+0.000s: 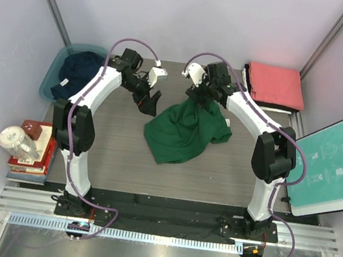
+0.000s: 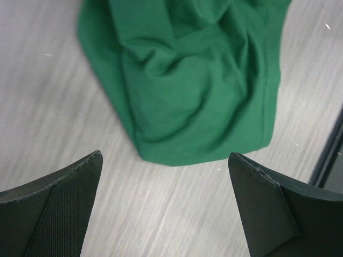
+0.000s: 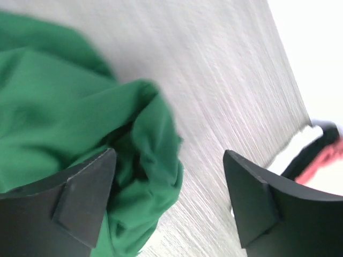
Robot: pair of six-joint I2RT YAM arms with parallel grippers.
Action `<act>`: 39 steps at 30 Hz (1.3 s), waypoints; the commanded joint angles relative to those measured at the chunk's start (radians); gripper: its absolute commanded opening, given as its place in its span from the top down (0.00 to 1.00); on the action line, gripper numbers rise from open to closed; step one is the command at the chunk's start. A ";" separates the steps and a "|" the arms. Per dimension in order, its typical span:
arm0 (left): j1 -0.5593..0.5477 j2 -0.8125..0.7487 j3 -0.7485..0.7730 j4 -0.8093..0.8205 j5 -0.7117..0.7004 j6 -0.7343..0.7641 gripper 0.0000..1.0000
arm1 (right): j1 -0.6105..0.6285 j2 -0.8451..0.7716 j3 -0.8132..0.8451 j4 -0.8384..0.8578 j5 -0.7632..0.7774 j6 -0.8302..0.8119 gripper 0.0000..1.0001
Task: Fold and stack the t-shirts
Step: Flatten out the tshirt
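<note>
The dark green t-shirt [image 1: 183, 133] lies crumpled mid-table [image 1: 116, 159]. The left gripper [image 1: 149, 104] hangs spread wide just beside its left edge, clear of the cloth. The right gripper [image 1: 202, 101], also spread, sits at the shirt's far edge, fabric bunched against one finger. Beyond, a folded coral-red t-shirt [image 1: 277, 84] lies far right

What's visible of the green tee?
The green tee is plain dark green, soft and cotton-like, with a stitched hem showing. It lies unfolded in a crumpled heap mid-table. Its far end bunches up beside one finger of the open right pincer; contact is unclear. The open left pincer hovers clear of it.
</note>
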 commanded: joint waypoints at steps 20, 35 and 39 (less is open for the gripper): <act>-0.194 0.016 0.156 0.060 -0.124 -0.053 0.00 | -0.315 -0.030 -0.015 -0.618 -0.439 -0.024 0.19; -0.233 0.047 0.179 0.043 -0.191 -0.049 0.00 | -0.318 -0.030 -0.197 -0.483 -0.336 -0.190 0.13; -0.233 0.044 0.170 0.054 -0.194 -0.058 0.00 | -0.317 -0.025 -0.265 -0.351 -0.316 -0.132 0.12</act>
